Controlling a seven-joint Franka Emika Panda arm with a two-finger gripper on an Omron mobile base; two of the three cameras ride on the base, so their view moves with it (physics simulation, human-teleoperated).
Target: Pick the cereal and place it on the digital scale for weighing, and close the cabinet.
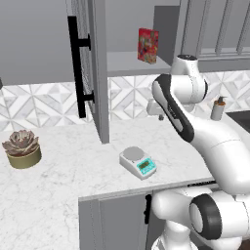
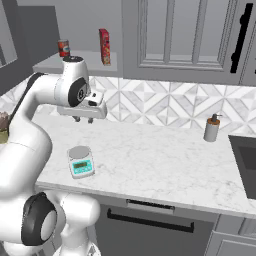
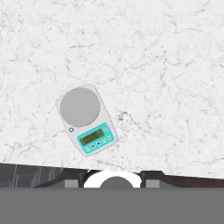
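The cereal, a flat red box, stands upright on the shelf of the open cabinet, and is seen from the other side as the cereal. The cabinet door swings out over the counter, its long black handle facing left. The digital scale lies on the marble counter near the front edge, its round plate bare; it appears again as the scale and scale. My gripper hangs above the scale, slightly to its right, pointing down, open and empty, well below the shelf. It also appears as the gripper.
A red can stands on the same shelf, left of the cereal. A soap dispenser sits by the backsplash near the sink. A potted succulent rests at the counter's left. The open cabinet door juts out left of the scale.
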